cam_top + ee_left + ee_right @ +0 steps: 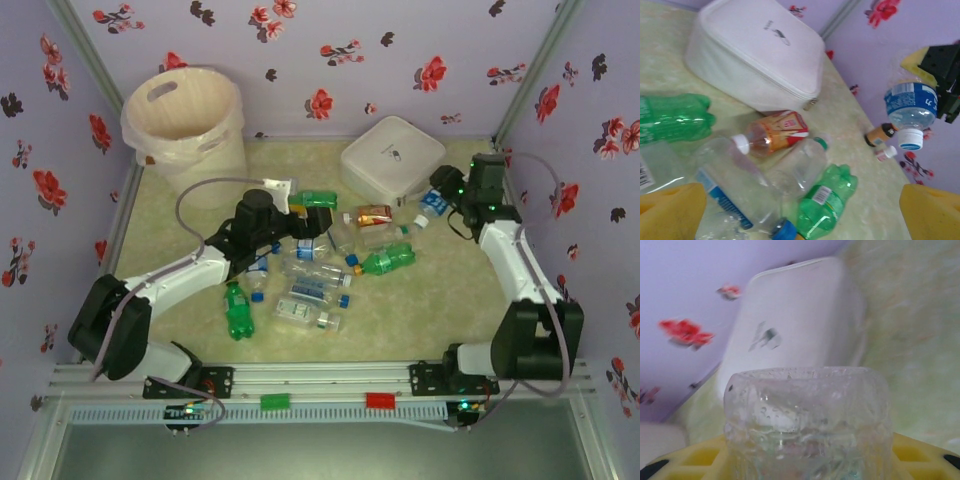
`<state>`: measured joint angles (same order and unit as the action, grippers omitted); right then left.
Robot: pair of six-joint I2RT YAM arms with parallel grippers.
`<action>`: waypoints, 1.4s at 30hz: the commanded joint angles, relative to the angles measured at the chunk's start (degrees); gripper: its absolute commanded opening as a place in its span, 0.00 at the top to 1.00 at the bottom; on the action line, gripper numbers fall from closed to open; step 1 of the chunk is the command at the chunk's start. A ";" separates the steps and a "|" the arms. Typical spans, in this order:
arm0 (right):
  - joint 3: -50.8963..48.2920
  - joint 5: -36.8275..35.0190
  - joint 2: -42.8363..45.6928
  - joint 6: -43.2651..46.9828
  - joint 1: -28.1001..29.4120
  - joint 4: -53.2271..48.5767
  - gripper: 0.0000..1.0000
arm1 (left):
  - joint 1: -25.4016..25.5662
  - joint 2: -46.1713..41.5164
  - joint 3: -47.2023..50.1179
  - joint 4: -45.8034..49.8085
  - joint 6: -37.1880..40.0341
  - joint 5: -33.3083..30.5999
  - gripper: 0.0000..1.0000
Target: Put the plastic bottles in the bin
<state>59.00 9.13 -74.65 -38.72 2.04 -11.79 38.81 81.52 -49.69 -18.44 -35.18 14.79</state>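
The right gripper (445, 192) grips a clear blue-labelled bottle (910, 107) cap-down, just right of the white box (392, 158); the left gripper (285, 200) hangs wide open over the bottle pile (320, 270) in front of that box. The bin (215, 160) stands well left of the box, apart from the pile.

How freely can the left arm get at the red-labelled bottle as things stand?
Probably yes. The left gripper is open and empty, and the red-labelled bottle lies uncovered ahead of it, beside the white box. Clear bottles crowd the near side, so it may nudge them.
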 commanded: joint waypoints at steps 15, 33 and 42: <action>-6.26 -3.99 6.35 -8.30 28.04 8.09 0.52 | 5.50 -5.02 0.79 2.90 5.66 10.39 0.00; -6.18 -2.41 -1.84 -12.74 35.83 16.45 0.53 | 8.04 -0.98 3.64 -5.09 3.77 14.11 0.04; -6.97 -2.57 -3.72 -14.02 36.01 17.21 0.52 | 7.78 2.30 2.96 -7.37 3.07 14.05 0.30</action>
<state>52.62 6.26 -77.32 -51.53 37.50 3.42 46.17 84.23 -45.10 -22.20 -32.95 26.98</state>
